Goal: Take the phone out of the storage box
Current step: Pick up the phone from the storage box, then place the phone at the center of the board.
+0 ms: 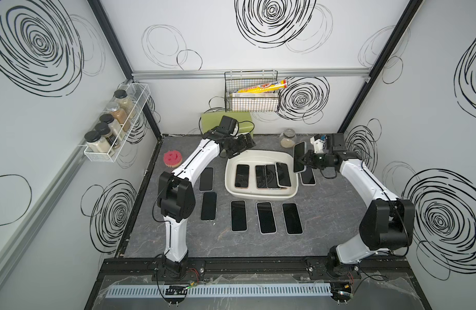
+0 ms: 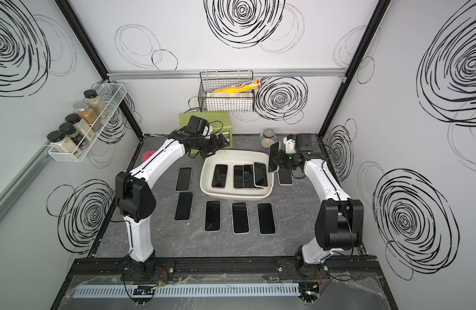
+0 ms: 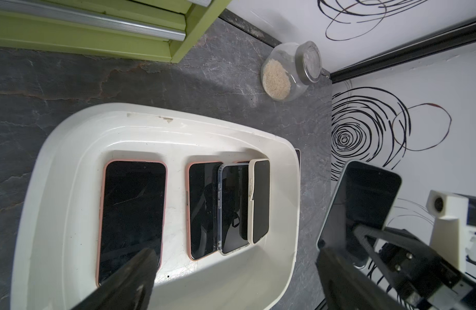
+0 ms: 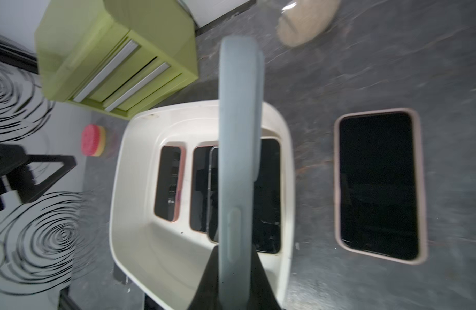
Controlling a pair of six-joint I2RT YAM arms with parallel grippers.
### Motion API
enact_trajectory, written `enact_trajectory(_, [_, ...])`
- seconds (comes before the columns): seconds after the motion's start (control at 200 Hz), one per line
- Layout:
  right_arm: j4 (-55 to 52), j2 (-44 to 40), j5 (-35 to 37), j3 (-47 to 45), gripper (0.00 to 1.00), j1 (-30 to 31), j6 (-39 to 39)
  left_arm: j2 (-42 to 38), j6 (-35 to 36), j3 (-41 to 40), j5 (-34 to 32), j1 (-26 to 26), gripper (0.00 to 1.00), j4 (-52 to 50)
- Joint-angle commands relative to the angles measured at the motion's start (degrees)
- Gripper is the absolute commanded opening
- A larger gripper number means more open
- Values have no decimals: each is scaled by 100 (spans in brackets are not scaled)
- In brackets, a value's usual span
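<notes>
1. Right wrist view: the phone (image 4: 239, 134) is seen edge-on in a grey-blue case. The right gripper (image 4: 233, 268) is clamped on its lower end, and blur hides any marking.
2. In both top views it hangs upright above the right rim of the storage box (image 1: 261, 193), clear of the bench (image 1: 325, 228), with its screen turned toward the left arm.
3. That white tub sits mid-bench, nearer the rear edge. Inside lie a pink-cased phone (image 1: 242, 175), a second pink one (image 1: 260, 177), a clear-cased one (image 1: 271, 175) overlapping it, and a cream-cased one (image 1: 283, 174) leaning at the right wall.
4. The left gripper (image 1: 243, 146) hovers over the tub's rear-left rim, jaws spread wide, holding nothing.
5. Six loose phones lie screen-up on the bench: two left of the tub, three in a row (image 1: 266, 217) toward the front edge, and one just right of the tub.
6. Along the rear edge stand a green chest (image 1: 226, 122) and a grain jar (image 1: 288, 138). A red sponge (image 1: 172, 159) sits near the left edge.
7. The black wire basket (image 1: 251, 103) on the back wall holds a yellow printed tube (image 1: 263, 86); its lettering is too small to read.
</notes>
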Motion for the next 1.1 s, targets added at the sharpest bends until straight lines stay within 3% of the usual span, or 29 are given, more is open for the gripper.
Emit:
enact_trajectory(0.0, [-729,121,807,427,0,-148,-751,-324,244,-319,86,18,99,254])
enact_trajectory(0.17, [-1217,606,1373,916,0,-399,-1446,-634,419,-959,203,18,99,381])
enact_trajectory(0.531, [-1216,1559,2022,1155,0,-801,-1768,-1049,929,-1968,338,18,99,280])
enact_trajectory(0.896, [-800,2145,2136,994,0,-895,-1842,-1148,892,-2438,514,-19,99,377])
enact_trajectory(1.091, [-693,2425,1833,1149,0,-1020,-1900,-1086,936,-2415,490,-17,99,320])
